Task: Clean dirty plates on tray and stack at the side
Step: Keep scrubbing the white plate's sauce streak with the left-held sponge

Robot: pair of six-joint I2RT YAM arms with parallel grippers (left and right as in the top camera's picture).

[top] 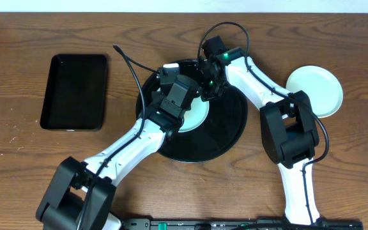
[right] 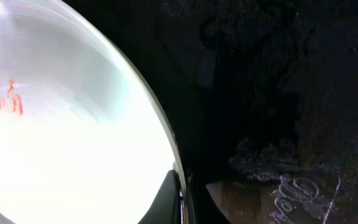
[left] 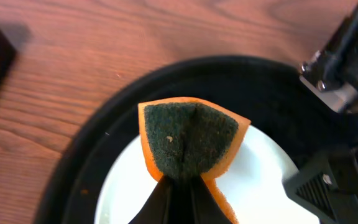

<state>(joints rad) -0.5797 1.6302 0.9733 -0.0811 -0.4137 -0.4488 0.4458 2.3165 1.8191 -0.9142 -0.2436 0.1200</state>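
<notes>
Wooden table (top: 18,64) under everything. At mid-table, the round black tray (top: 232,131), glossy and low-rimmed, taken here as the landmark. Well apart from the tray on the left arm's side, a smaller rectangular tray (top: 74,91), also black. Just off the tray's rim on the right arm's side, a pale clean-looking plate (top: 314,91) on the bare wood; impossible to tell whether one plate or a stack.

Inside the tray, toward the half nearer the left arm, the dirty plate (left: 260,165), lying flat on the black surface. Carries a small orange sauce streak (right: 11,99) on its face, so judged not yet wiped through.

Above that plate, the left gripper (left: 182,190), pressed together on a sponge (left: 188,140): orange foam, dark scouring face, bulging beyond the fingertips, over the plate's edge nearest the tray rim. At the plate's opposite edge, the right gripper (right: 180,198), closed tight; probably nipping the rim itself, though hard to confirm through the glare in that view.

Likely handles as light, stiff and slick: smooth face, no give, apt to skate on the glossy tray under a scrub and perhaps to chip if dropped. Best taken at the thin raised rim, pinched top and underside, never on the smeared middle. Needs steadying at the rim during any rubbing with the soft sponge.
</notes>
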